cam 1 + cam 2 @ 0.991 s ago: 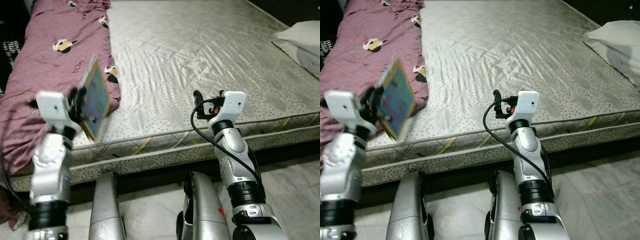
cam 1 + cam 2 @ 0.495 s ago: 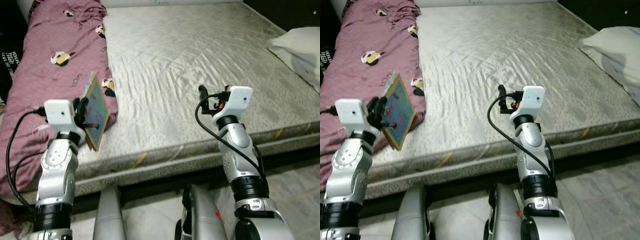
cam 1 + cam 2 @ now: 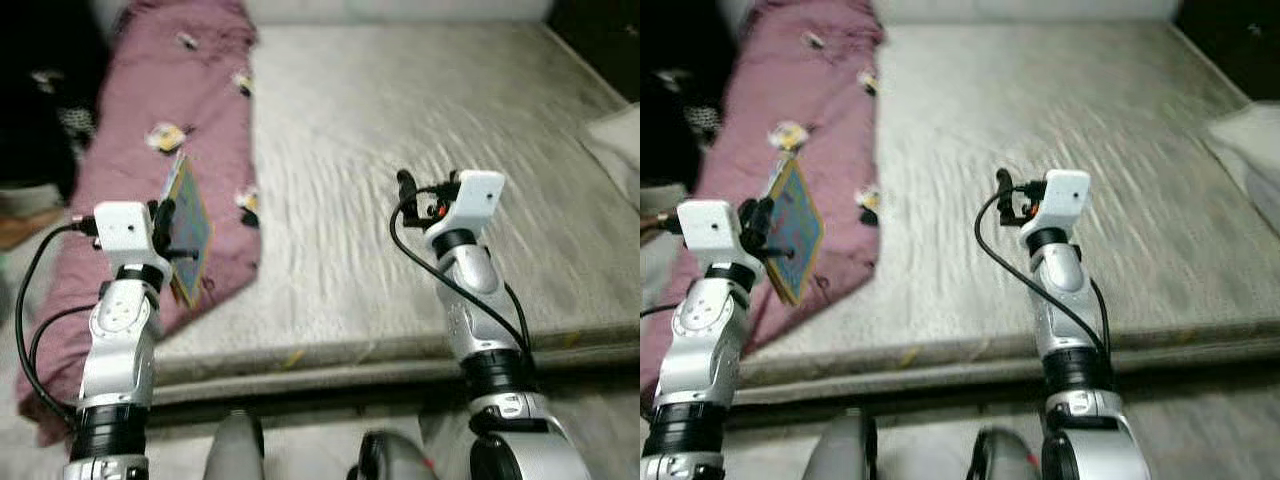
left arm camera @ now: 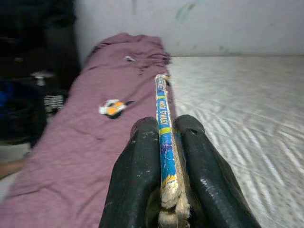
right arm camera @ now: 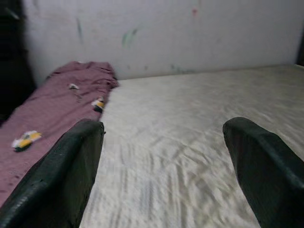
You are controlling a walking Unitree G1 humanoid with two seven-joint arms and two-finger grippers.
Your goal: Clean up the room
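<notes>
A thin book point(image 3: 187, 228) with a blue and yellow cover is held upright and tilted above the maroon blanket point(image 3: 150, 170) at the bed's left side. My left gripper point(image 4: 166, 156) is shut on the book's worn spine point(image 4: 161, 118), with one black finger on each face. My right gripper point(image 5: 166, 161) is open with nothing between its fingers point(image 5: 66, 171); it is raised over the bare mattress point(image 3: 400, 130) near the front edge, where its wrist point(image 3: 470, 200) stands. Both eye views are blurred.
The maroon blanket with small bird prints lies along the mattress's left side. A white pillow point(image 3: 1250, 135) rests at the right edge. Dark clutter point(image 3: 45, 100) sits beyond the bed's left side. A pale wall point(image 5: 166, 33) rises behind the bed.
The whole picture has shifted and blurred, so the camera has risen and turned. The left arm has drawn the book in closer and steadier. The right arm's gripper has risen.
</notes>
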